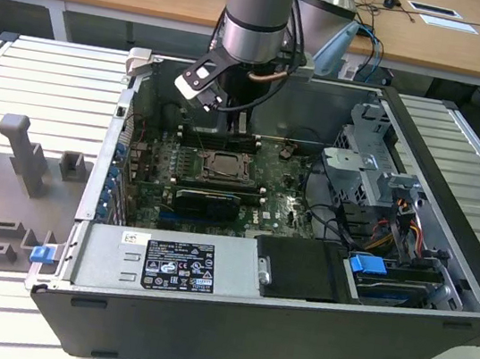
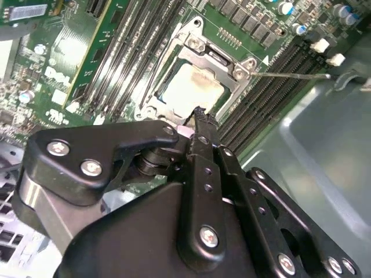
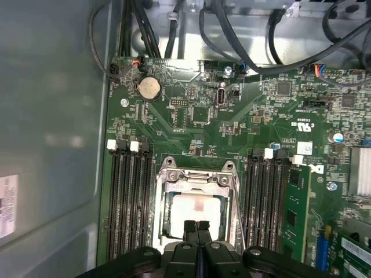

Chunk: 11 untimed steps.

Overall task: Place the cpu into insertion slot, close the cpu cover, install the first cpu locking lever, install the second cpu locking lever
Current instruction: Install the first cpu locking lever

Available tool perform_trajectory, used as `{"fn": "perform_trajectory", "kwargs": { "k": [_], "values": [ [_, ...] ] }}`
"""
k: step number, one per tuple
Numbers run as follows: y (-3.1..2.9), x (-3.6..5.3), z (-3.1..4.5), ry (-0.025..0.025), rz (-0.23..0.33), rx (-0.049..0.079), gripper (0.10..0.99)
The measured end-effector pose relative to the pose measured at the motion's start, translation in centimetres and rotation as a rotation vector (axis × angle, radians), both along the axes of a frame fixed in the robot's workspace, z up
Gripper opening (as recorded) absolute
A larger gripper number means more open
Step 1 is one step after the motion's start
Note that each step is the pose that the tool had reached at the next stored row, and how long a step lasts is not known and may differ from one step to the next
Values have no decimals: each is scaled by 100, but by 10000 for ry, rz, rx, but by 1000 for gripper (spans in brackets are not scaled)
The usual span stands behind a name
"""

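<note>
My gripper (image 3: pixel 197 227): fingers pinched together, empty, tips over the seated cpu (image 3: pixel 196 205); exterior view adds the case (image 1: pixel 288 340).

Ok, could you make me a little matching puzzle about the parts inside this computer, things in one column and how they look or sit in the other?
Things:
1. cpu
2. cpu cover
3. tool
4. coin battery

Descriptions:
A. round and silver, on the green motherboard
B. shut, close over the chip
C. pale square top showing through a window
D. metal frame lying flat around the chip

Pairs: 1-C, 2-D, 3-B, 4-A
</note>
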<state>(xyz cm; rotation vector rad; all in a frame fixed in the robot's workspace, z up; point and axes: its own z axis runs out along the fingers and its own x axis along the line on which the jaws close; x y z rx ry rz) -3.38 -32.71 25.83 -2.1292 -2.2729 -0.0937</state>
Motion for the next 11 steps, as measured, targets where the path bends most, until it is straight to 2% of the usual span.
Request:
{"fn": "perform_trajectory", "kwargs": {
  "k": [1, 2, 4, 7, 11],
  "values": [
    [0, 0, 86, -4, -1, -8, 106],
    [0, -1, 128, -4, -1, -12, 106],
    [0, -2, 130, -5, 80, -10, 106],
    [-1, -2, 128, -3, 1012, -14, 106],
    [0, -13, 124, -5, 1486, -13, 106]
  ]
}}
